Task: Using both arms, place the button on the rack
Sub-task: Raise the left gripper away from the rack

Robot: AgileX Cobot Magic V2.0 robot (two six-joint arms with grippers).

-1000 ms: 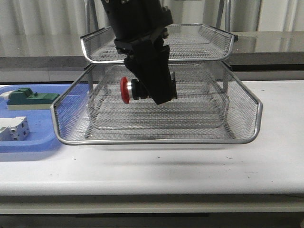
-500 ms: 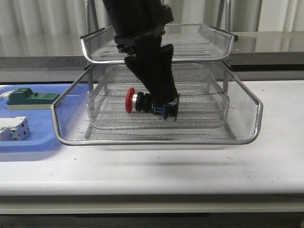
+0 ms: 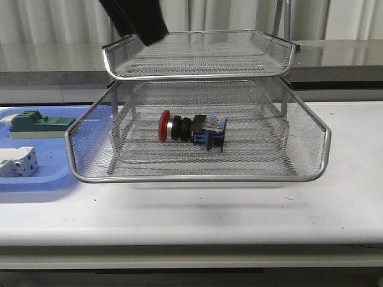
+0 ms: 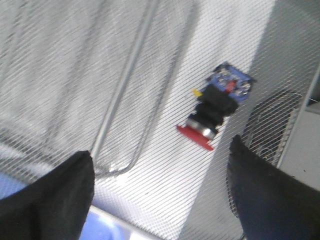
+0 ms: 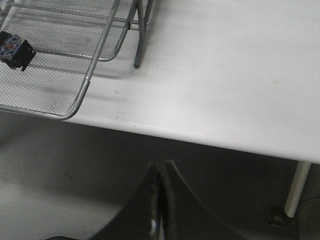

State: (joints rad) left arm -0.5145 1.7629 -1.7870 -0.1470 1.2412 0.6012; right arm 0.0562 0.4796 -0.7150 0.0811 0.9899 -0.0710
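The left gripper (image 4: 160, 200) has its fingers (image 4: 50, 200) spread wide, both tips in view and holding nothing. The right gripper (image 5: 161, 200) has its fingers (image 5: 150, 200) pressed together, out beyond the tabletop (image 5: 225, 75) edge. The button (image 3: 191, 128) lies on its side on the mesh of the rack's (image 3: 197, 176) pulled-out tier, red cap leftward. In the front view only a dark piece of the left arm (image 3: 134, 18) shows at the top edge.
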